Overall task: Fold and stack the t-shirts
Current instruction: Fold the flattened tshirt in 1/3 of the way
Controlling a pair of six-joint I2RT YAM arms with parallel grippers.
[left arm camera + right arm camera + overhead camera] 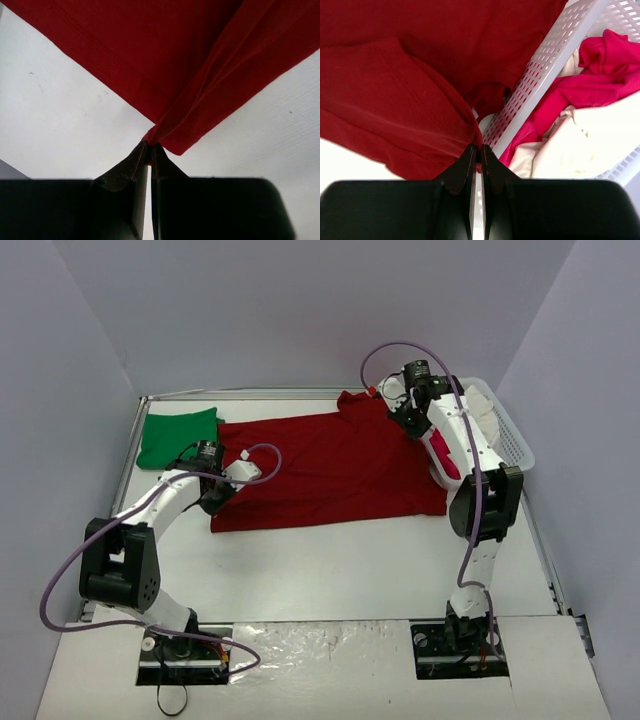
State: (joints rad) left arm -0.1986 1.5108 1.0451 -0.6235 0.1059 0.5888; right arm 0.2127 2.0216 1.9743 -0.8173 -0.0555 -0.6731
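A large dark red t-shirt [330, 470] lies spread across the middle of the table. My left gripper [213, 495] is shut on its near left corner [165, 135], the cloth pinched between the fingertips. At the far right, my right gripper [398, 405] is shut on the shirt's edge [420, 110] beside the basket. A bright green t-shirt [178, 435] lies folded at the far left, touching the red one's left edge.
A white perforated basket [512, 435] stands at the far right, holding pink [600, 75] and cream [590, 135] clothes. The table's raised edges and the enclosure walls run close by on the left, back and right.
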